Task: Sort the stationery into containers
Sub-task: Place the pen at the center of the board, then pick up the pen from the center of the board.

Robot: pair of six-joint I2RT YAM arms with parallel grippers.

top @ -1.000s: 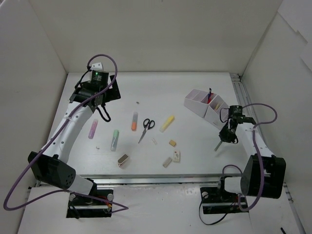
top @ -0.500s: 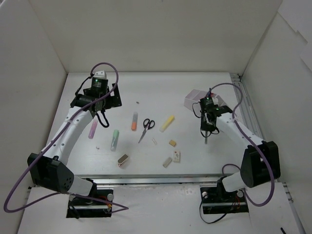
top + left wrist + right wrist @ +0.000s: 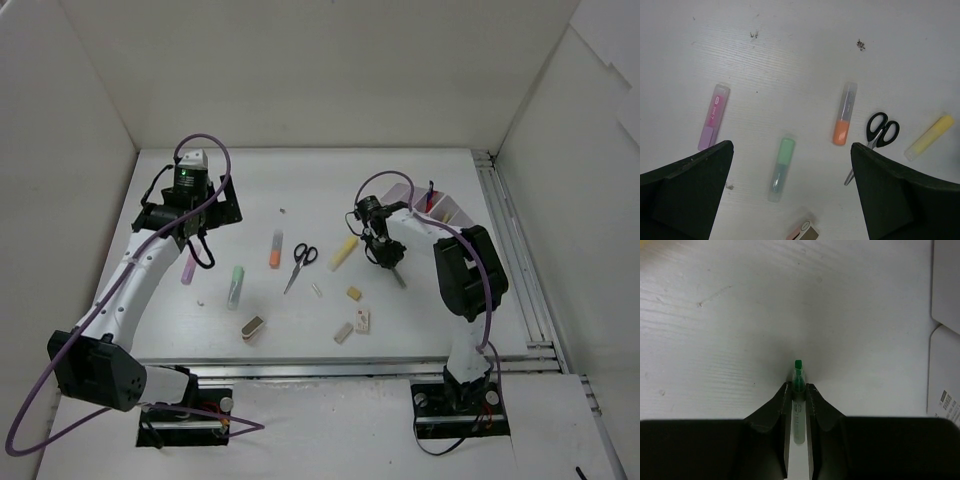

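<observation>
Stationery lies scattered on the table (image 3: 320, 180), with the white tray (image 3: 403, 190) at 2 o'clock. The left hand (image 3: 791, 146) hangs at 10 o'clock, spread wide and holding nothing. Scissors (image 3: 300, 262) lie mid-table, the orange marker (image 3: 275, 248) and green marker (image 3: 237, 286) at their 9 o'clock, the yellow marker (image 3: 343, 252) at their 3 o'clock. Just beyond it, the right hand (image 3: 798, 385) pinches a green-tipped pen (image 3: 798, 371).

Bright, even light from above; table (image 3: 320, 190) washed near-white; shadows soft and short; a grey shadow pools round the pen (image 3: 798, 400) tip; left fingers (image 3: 685, 190) soft-edged, nearly black.
</observation>
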